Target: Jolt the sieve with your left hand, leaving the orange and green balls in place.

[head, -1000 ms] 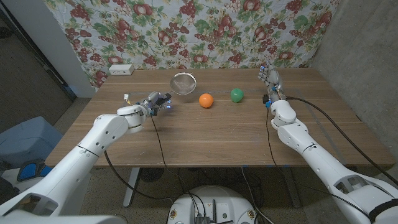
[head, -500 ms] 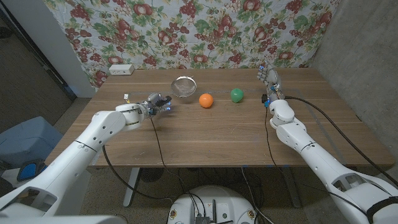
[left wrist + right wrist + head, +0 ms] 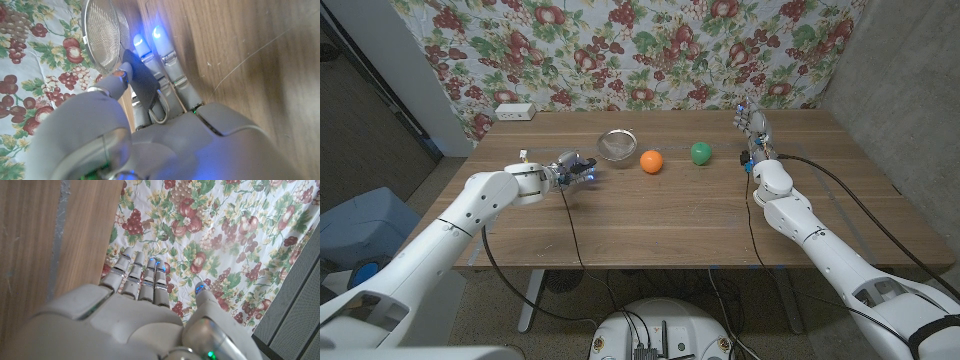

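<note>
The sieve (image 3: 614, 143) sits just beyond the left hand (image 3: 573, 167), its handle gripped in the fingers; the orange ball (image 3: 651, 160) lies farther past them.

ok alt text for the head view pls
The robot's left hand holds a metal sieve by its handle over a wooden table. An orange ball and green ball sit beside it; the right hand stands apart.
</note>
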